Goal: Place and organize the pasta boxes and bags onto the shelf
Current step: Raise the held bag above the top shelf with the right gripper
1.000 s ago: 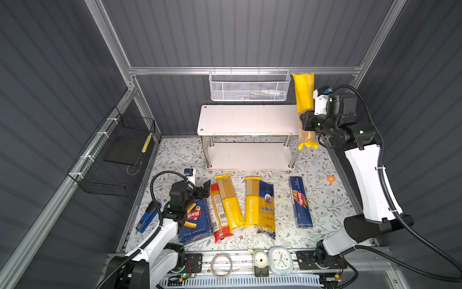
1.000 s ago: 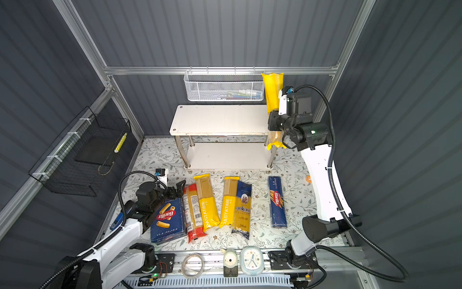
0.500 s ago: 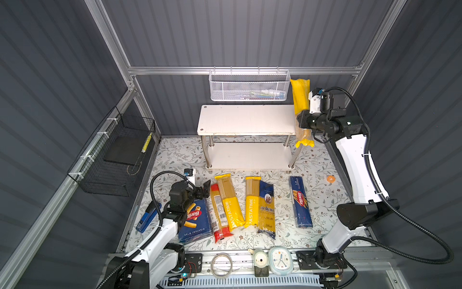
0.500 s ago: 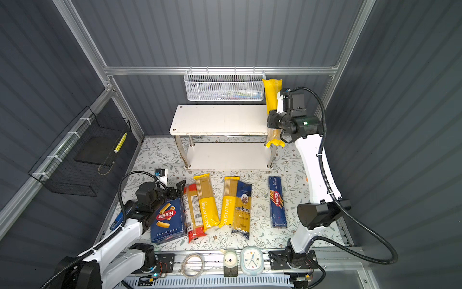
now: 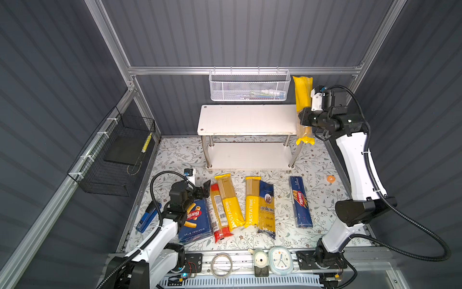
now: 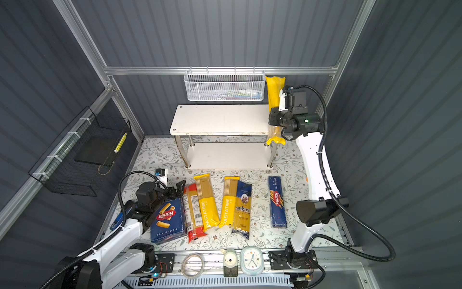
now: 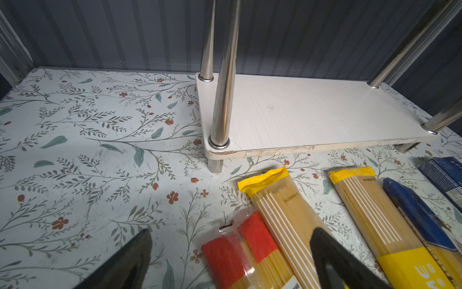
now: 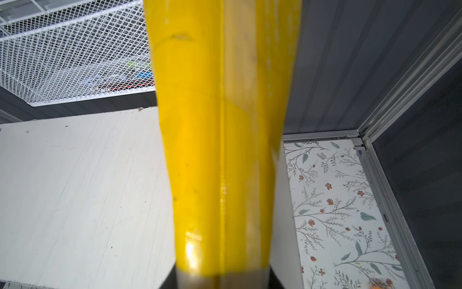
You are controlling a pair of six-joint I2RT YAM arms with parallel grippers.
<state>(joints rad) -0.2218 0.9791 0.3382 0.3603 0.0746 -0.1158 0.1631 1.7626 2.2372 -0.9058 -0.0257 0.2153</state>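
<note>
The left gripper (image 5: 203, 191) is seen empty, jaws spread, by the wide dark-blue Barilla rigatoni carton (image 5: 196, 220) (untouched). A long yellow spaghetti bag (image 5: 302, 92) is clamped upright by the right gripper (image 5: 303, 119) at the white two-tier shelf (image 5: 245, 120)'s right end; laying it flat on top is judged the next move.

yellow bag (image 5: 302, 92) up in the air, upright, gripped mid-length, just off the right end of the white two-tier shelf (image 5: 247, 120). flat on the mat, in a row: blue rigatoni box (image 5: 197, 222), red-ended bag (image 5: 218, 215), two pastatime bags (image 5: 230, 202) (image 5: 252, 202), blue ankara bag (image 5: 267, 207) against the second, and narrow spaghetti box (image 5: 301, 202) set apart.
</note>
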